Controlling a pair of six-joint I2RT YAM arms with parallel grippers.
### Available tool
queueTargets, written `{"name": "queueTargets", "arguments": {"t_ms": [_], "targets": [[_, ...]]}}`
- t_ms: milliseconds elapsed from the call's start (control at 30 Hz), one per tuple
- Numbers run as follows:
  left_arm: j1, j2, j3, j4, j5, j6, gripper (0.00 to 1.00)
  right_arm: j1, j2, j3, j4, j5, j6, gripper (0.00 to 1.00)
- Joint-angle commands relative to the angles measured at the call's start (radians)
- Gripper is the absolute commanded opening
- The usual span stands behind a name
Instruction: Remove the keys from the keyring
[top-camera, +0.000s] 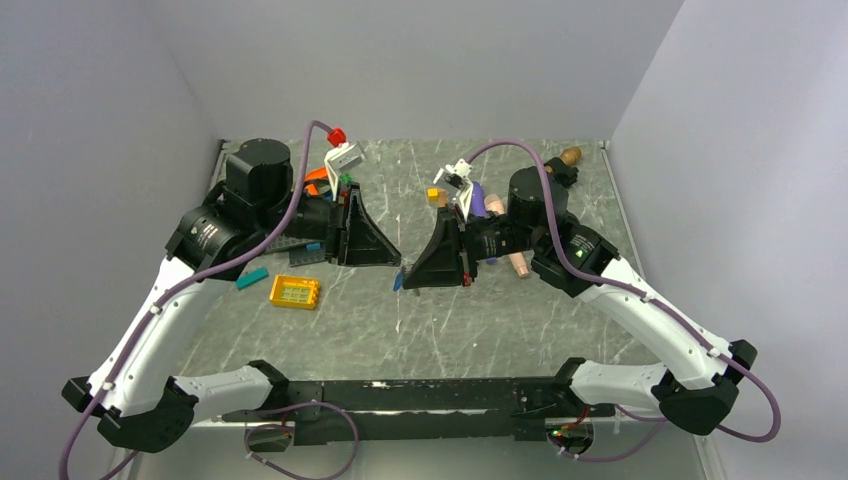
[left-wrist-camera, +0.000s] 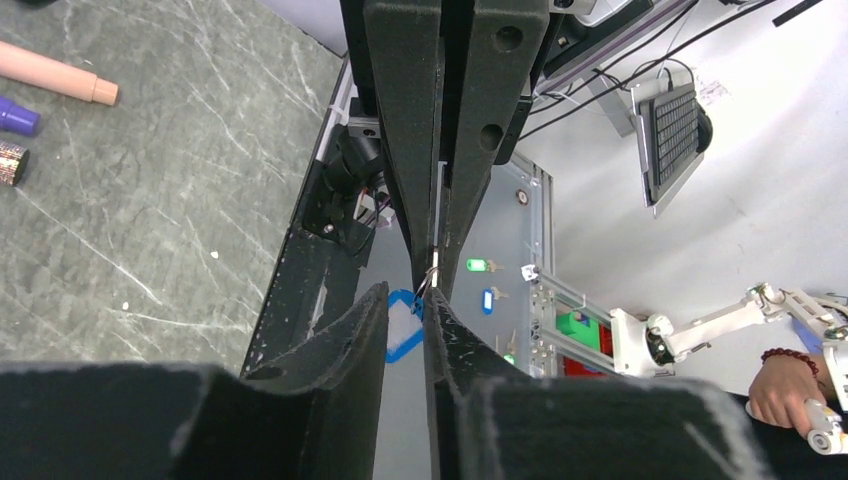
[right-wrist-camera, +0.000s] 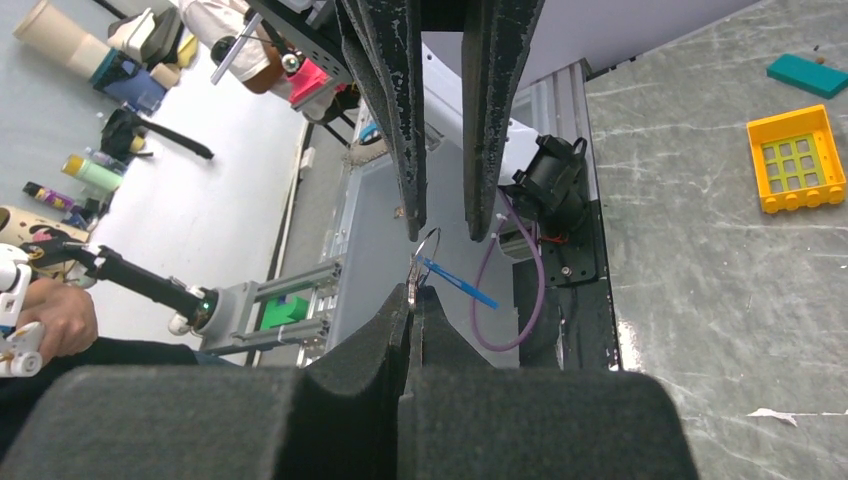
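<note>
The right wrist view shows the right gripper (right-wrist-camera: 411, 300) clenched at its tips on the lower end of a thin wire ring (right-wrist-camera: 428, 248). The keyring (right-wrist-camera: 458, 284) appears there only as a bright-blue sliver slanting off to the lower right of that ring. The left wrist view turns the same blue piece face-on as a small loop, low in the centre of the frame and against the inner side of the left gripper (left-wrist-camera: 425, 325). That gripper's jaws stand slightly apart around a narrow slot. From the right wrist they are seen parted at the top centre, with the ring just under their tips, and I cannot tell whether they touch it. From above, both grippers meet tip to tip at mid-frame, with only a blue speck visible there. Bare table (top-camera: 480, 320) lies below them down to the black rail along the near edge. A yellow brick (top-camera: 294, 292) and a teal bar (top-camera: 252, 277) lie at centre left, apart from the tips.
</note>
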Motion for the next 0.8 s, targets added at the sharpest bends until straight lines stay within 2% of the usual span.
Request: {"name": "queueTargets", "arguments": {"t_ms": [0, 633, 767], "targets": [[-0.005, 0.000, 0.032, 0.037, 0.008, -0.001, 0.28, 0.005, -0.019, 0.026, 0.028, 0.002, -0.017, 0.00], [-0.023, 0.005, 0.016, 0.059, 0.049, -0.024, 0.24, 0.005, -0.029, 0.014, 0.024, 0.007, -0.023, 0.00], [-0.033, 0.010, 0.020, 0.049, 0.044, -0.017, 0.20, 0.006, -0.032, 0.015, 0.019, 0.008, -0.026, 0.00]]}}
